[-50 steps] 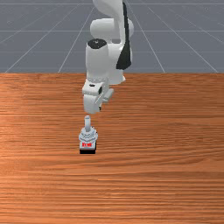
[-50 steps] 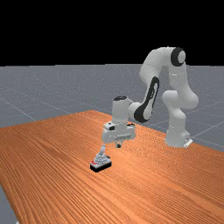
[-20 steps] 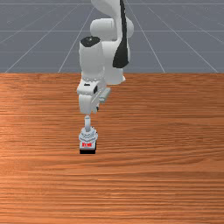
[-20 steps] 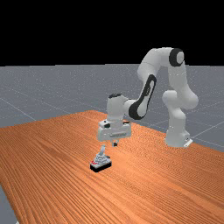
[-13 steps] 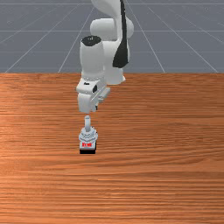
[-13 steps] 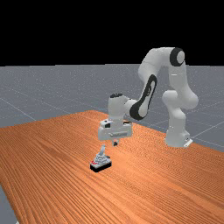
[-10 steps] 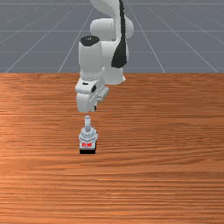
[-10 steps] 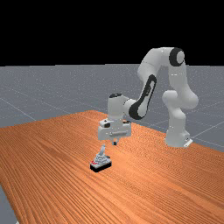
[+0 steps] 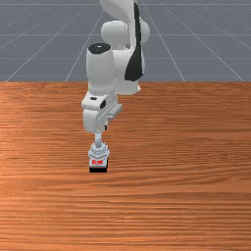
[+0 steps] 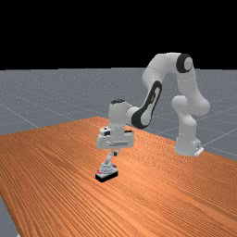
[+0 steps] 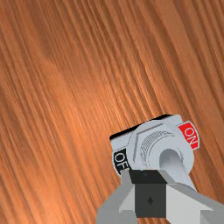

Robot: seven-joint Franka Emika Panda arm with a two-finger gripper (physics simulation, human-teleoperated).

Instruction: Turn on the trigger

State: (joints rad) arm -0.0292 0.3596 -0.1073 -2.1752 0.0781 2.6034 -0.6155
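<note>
My gripper (image 10: 115,153) is just above and beside the top of the switch's grey lever (image 10: 109,159) in the far view. The switch (image 9: 98,152) has a grey body on a black base; its lever (image 9: 98,139) leans away from the red label (image 9: 97,162), up to the hand's underside. In the wrist view the fingers of my gripper (image 11: 150,192) stand together, shut, with the lever (image 11: 175,164) alongside, its upper end partly hidden behind one finger. Whether they touch, I cannot tell. A red ON label (image 11: 190,135) and a partly covered black OFF label (image 11: 120,161) sit on opposite sides of the body.
The wooden table (image 9: 186,176) spreads around the switch. My arm (image 10: 159,88) reaches in from its base (image 10: 187,146) at the far view's right.
My hand has moved toward the far view's left and, over the last half second, down in the front view, closer to the lever. The switch and its lever look unmoved.
</note>
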